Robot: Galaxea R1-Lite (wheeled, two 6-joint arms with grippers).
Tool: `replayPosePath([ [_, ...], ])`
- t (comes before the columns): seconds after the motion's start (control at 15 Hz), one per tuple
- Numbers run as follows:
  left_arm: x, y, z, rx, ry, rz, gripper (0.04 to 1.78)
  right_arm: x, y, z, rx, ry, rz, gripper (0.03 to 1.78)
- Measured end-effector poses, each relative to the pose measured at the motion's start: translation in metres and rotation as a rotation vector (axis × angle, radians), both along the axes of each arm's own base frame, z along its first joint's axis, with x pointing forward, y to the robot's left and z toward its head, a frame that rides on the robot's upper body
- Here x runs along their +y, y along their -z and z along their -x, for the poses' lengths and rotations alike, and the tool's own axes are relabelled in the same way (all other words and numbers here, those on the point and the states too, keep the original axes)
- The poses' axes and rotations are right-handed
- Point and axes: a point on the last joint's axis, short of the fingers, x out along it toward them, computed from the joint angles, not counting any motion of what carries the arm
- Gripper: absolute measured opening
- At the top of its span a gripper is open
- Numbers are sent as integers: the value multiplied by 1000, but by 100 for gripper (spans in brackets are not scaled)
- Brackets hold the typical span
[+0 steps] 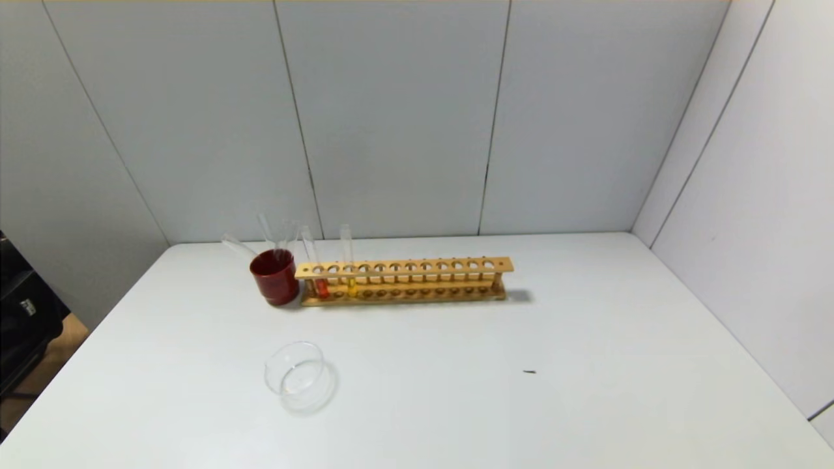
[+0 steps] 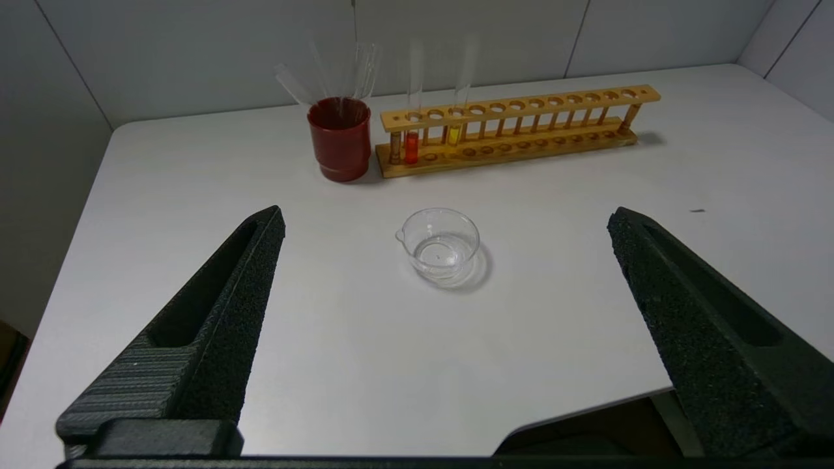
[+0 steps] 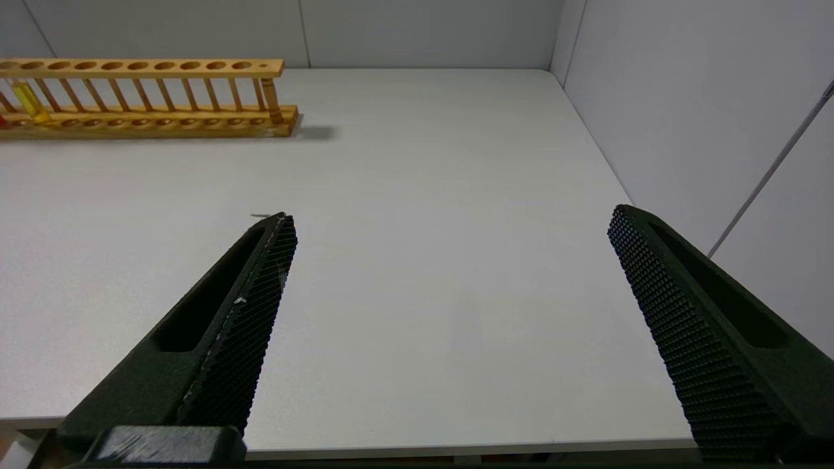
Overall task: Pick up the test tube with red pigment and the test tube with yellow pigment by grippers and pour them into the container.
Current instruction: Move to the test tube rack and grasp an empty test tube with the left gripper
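The test tube with red pigment (image 1: 321, 286) (image 2: 411, 146) stands upright near the left end of a wooden rack (image 1: 404, 280) (image 2: 521, 127). Two holes to its right stands the test tube with yellow pigment (image 1: 351, 285) (image 2: 454, 134) (image 3: 29, 101). The container (image 1: 296, 376) (image 2: 441, 244), a clear glass dish, sits on the table in front of the rack. Neither arm shows in the head view. My left gripper (image 2: 446, 218) hangs open near the table's front edge, facing the dish, with nothing between its fingers. My right gripper (image 3: 449, 218) is open over bare table at the front right.
A dark red cup (image 1: 275, 277) (image 2: 339, 138) holding several colourless tubes stands against the rack's left end. Grey walls close the back and right of the white table (image 1: 586, 391). A small dark speck (image 1: 529, 372) lies right of centre.
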Motion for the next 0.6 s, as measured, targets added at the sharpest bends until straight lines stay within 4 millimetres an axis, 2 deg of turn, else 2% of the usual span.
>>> replayPosePath([
  [0.2, -1, -38, -48, 85, 7, 1, 175, 0, 0, 0, 0, 0, 0, 175],
  [0.33, -2, -52, -92, 150, 15, 0, 175, 0, 0, 0, 0, 0, 0, 175],
  [0.47, -7, -56, -138, 208, 38, -3, 175, 0, 0, 0, 0, 0, 0, 175],
  [0.6, -14, -50, -179, 256, 71, -8, 175, 0, 0, 0, 0, 0, 0, 175],
])
